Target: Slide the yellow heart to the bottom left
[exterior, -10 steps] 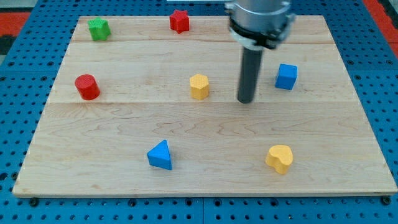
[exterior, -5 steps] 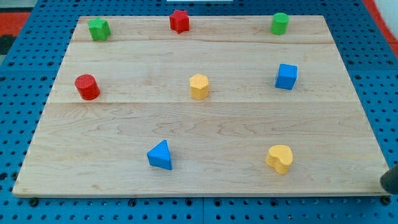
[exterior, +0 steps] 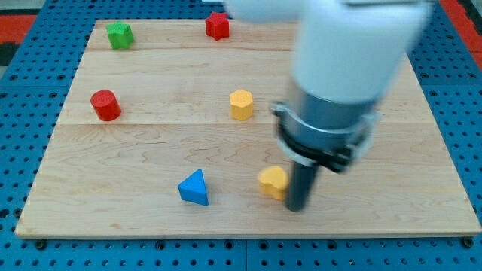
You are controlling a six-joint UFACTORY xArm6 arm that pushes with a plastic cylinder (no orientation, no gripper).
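The yellow heart lies on the wooden board near the view's bottom, a little right of centre. My tip rests on the board right against the heart's right side. The rod and the arm's large blurred body rise above it and hide the board's upper right. The blue triangle lies to the heart's left.
A yellow hexagon sits at mid-board. A red cylinder is at the view's left. A green block and a red block lie along the view's top. The arm covers the blue cube and the green cylinder.
The arm left the view, then came back at the bottom right. The yellow heart has slid left from about the right quarter toward the blue triangle, with my tip behind it.
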